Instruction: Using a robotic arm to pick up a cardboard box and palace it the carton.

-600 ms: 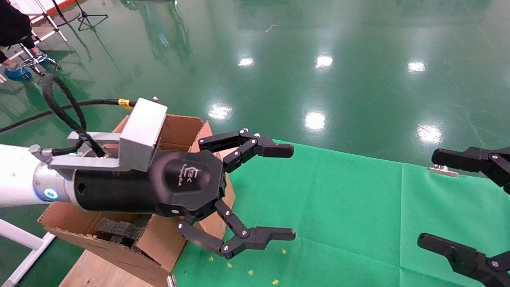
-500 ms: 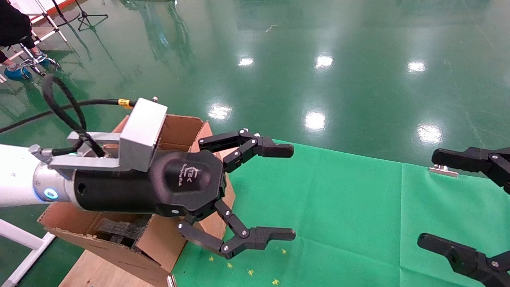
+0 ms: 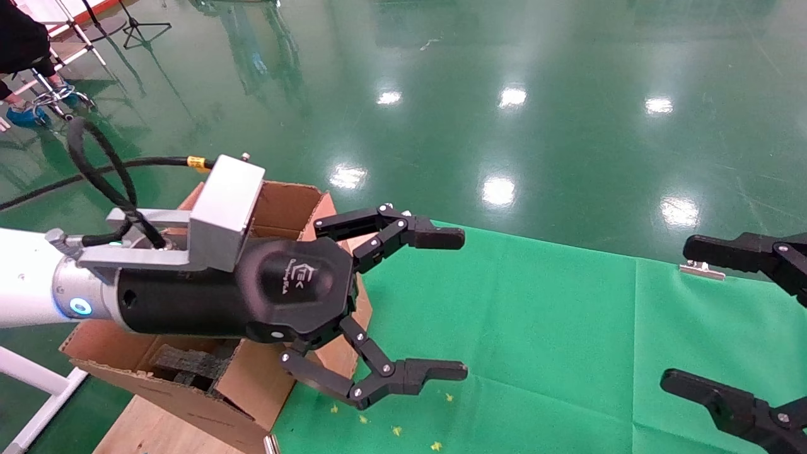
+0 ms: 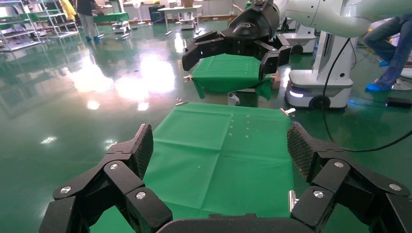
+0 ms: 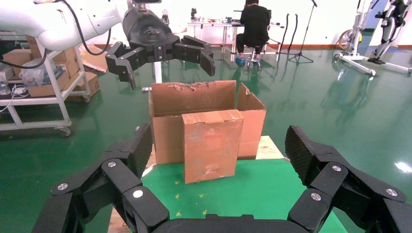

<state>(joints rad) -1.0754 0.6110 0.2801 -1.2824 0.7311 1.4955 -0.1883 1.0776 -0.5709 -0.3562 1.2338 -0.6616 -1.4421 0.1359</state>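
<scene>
I see the left gripper (image 3: 463, 304) with its two black fingers (image 3: 435, 238) spread wide and nothing between them, hanging in the air just past the carton (image 3: 277, 208) and over the near end of the green cloth (image 3: 536, 328). Behind the fingers comes the black cylindrical body, then the grey camera block (image 3: 224, 211) with its black cable (image 3: 94, 170), then the silver wrist and white arm, all lying across the top of the carton. The left wrist view shows the same ribbed pads (image 4: 143, 148) held apart, with only cloth between them.

The right gripper (image 3: 678, 318) sits well away from the carton, at the far end of the cloth, and its fingers are spread too, holding nothing; the right wrist view shows both its pads (image 5: 299, 145) wide of each other.

From the right wrist view, the cardboard box (image 5: 212, 144) stands upright on the cloth (image 5: 252, 189), set against the carton (image 5: 194, 116) on the side facing the right gripper, its face scuffed. I cannot tell whether it touches the carton wall or stands just clear of it. From the head view the box is partly hidden behind the left gripper's body.

The carton itself has tall flaps with ragged edges and dark foam pieces (image 3: 189, 362) inside, and it rests on a wooden board (image 3: 151, 432). A metal clip (image 3: 701, 270) pins the cloth near the right gripper
</scene>
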